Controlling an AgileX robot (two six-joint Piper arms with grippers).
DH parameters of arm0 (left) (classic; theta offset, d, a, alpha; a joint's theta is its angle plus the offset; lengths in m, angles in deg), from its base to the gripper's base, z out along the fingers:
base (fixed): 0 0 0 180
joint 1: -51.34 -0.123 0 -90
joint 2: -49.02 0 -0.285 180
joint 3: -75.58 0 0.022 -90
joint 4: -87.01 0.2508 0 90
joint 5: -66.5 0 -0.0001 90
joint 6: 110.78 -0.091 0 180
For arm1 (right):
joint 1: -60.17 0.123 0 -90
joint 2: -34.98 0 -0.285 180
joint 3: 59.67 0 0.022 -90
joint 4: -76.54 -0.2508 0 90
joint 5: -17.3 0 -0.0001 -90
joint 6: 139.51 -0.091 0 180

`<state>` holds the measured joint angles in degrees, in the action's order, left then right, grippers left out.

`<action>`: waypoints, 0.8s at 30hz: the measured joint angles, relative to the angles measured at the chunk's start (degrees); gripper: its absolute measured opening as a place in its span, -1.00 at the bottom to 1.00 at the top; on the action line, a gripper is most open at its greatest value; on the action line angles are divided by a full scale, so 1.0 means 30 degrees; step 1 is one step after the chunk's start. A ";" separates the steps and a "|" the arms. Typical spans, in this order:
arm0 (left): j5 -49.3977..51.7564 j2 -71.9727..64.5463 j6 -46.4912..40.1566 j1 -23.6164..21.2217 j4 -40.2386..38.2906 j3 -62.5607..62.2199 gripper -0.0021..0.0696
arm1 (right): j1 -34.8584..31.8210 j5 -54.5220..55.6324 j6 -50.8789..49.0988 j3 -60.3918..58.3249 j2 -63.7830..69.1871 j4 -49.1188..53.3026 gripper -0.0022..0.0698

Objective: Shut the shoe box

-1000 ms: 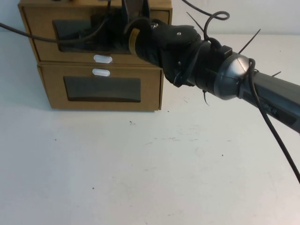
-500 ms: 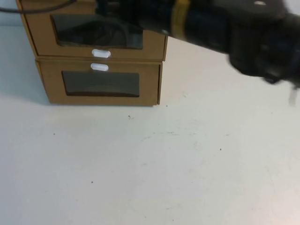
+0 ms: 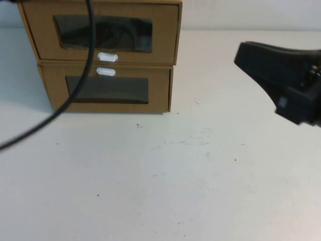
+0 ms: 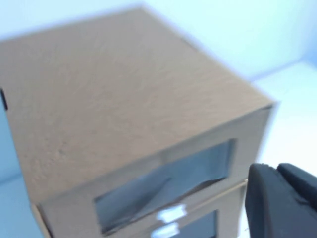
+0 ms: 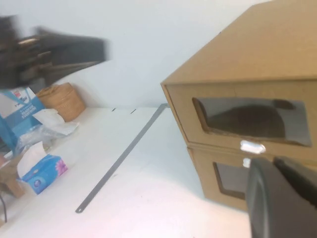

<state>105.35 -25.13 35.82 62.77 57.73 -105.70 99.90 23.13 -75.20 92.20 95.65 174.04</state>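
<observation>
- The white table (image 3: 165, 191) is seen bare in its near half in the high view, apart from a few small dark specks.
- A black cable (image 3: 88, 70) is hung across the left of the high view, passing in front of both boxes.
- The right arm (image 3: 281, 80) is held over the table's right side, well apart from the boxes.
- The right gripper (image 5: 282, 198) is shown only as a dark piece at the edge of the right wrist view, facing the box fronts; whether it is released or clenched cannot be told.
- The left gripper (image 4: 282, 198) is caught as a dark piece in the left wrist view, raised near the upper box's corner; its state cannot be told either.
- At the table's far left, the shoe box (image 3: 165, 30) is stacked on a like brown box (image 3: 158, 90).
- Its white pull tab (image 3: 108, 57) is set below its clear window (image 3: 103, 32), and its front lies about flush with the lower box's front.
- A metal strip (image 5: 121, 161), a blue tissue pack (image 5: 42, 171) and a woven basket (image 5: 62, 99) are seen on the table well apart from the boxes.
</observation>
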 joint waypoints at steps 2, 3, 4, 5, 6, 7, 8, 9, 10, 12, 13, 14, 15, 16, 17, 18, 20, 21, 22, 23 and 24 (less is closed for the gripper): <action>-0.1460 0.2492 -0.0315 0.0437 -0.0440 0.2556 -0.96 | 0.0000 -0.0016 -0.0046 -0.0990 -0.1021 0.0000 -0.97; -0.2166 0.3864 -0.0463 0.0687 -0.0618 0.3996 -0.96 | 0.0000 -0.0016 -0.0087 -0.1401 -0.1361 0.0000 -0.97; -0.2744 0.5230 -0.0508 0.0790 -0.0798 0.5158 -0.96 | 0.0000 -0.0016 -0.0087 -0.1685 -0.1560 0.0000 -0.97; -0.3426 0.6589 -0.0552 0.0879 -0.0938 0.6585 -0.96 | 0.0000 -0.0016 -0.0087 -0.1992 -0.1716 0.0000 -0.97; -0.4100 0.7906 -0.0552 0.0874 -0.1032 0.7974 -0.96 | 0.0000 0.0033 -0.0087 -0.2258 -0.1753 0.0000 -0.97; -0.4621 0.8935 -0.0552 0.0874 -0.1077 0.9054 -0.96 | 0.0000 0.0187 -0.0087 -0.2434 -0.1785 0.0000 -0.97; -0.5183 0.9948 -0.0581 0.0874 -0.1108 1.0296 -0.96 | 0.0000 0.0427 -0.0087 -0.2608 -0.1785 0.0000 -0.97; -0.5617 1.1362 -0.0581 0.0885 -0.1160 1.1400 -0.96 | 0.0000 0.0663 -0.0087 -0.2710 -0.1748 0.0000 -0.97; -0.5941 1.2216 -0.0581 0.0885 -0.1192 1.2396 -0.96 | 0.0000 0.0855 -0.0095 -0.2788 -0.1748 0.0000 -0.97; -0.6332 1.4029 -0.0658 0.0885 -0.1242 1.4139 -0.96 | 0.0000 0.1149 -0.0127 -0.2788 -0.1748 0.0000 -0.97; -0.6481 1.4825 -0.0653 0.0885 -0.1242 1.4791 -0.96 | 0.0000 0.1205 -0.0127 -0.2788 -0.1748 0.0000 -0.97; -0.6746 1.5574 -0.0771 0.0885 -0.1242 1.5601 -0.96 | 0.0000 0.1239 -0.0127 -0.2788 -0.1748 0.0000 -0.97; -0.7144 1.6269 -0.0909 0.0885 -0.1285 1.6396 -0.96 | 0.0000 0.1239 -0.0127 -0.2788 -0.1748 0.0000 -0.97; -0.7479 1.6787 -0.1015 0.0885 -0.1285 1.7025 -0.96 | 0.0000 0.1297 -0.0127 -0.2788 -0.1748 0.0000 -0.97; -0.8001 1.7370 -0.1226 0.0885 -0.1314 1.7781 -0.96 | 0.0000 0.1359 -0.0127 -0.2788 -0.1748 0.0000 -0.97; -0.8526 1.7762 -0.1362 0.0885 -0.1314 1.8527 -0.96 | 0.0000 0.1406 -0.0127 -0.2788 -0.1748 0.0000 -0.97; -0.9501 1.8434 -0.1411 0.0885 -0.1362 2.0000 -0.96 | 0.0000 0.1482 -0.0127 -0.2788 -0.1748 0.0000 -0.97; -1.0039 1.8561 -0.1439 0.0885 -0.1392 2.0725 -0.96 | 0.0000 0.1522 -0.0127 -0.2788 -0.1748 0.0000 -0.97; -1.0627 1.8564 -0.1439 0.0885 -0.1392 2.1311 -0.96 | 0.0000 0.1523 -0.0127 -0.2788 -0.1748 0.0000 -0.97; -1.1230 1.8564 -0.1439 0.0885 -0.1442 2.2070 -0.96 | 0.0000 0.1557 -0.0127 -0.2788 -0.1748 0.0000 -0.97; -1.1932 1.8564 -0.1439 0.0885 -0.1482 2.2856 -0.96 | 0.0000 0.1557 -0.0127 -0.2788 -0.1748 0.0000 -0.97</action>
<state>69.56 30.56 31.51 65.43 53.28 -37.13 99.90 27.80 -75.58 83.83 90.41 174.04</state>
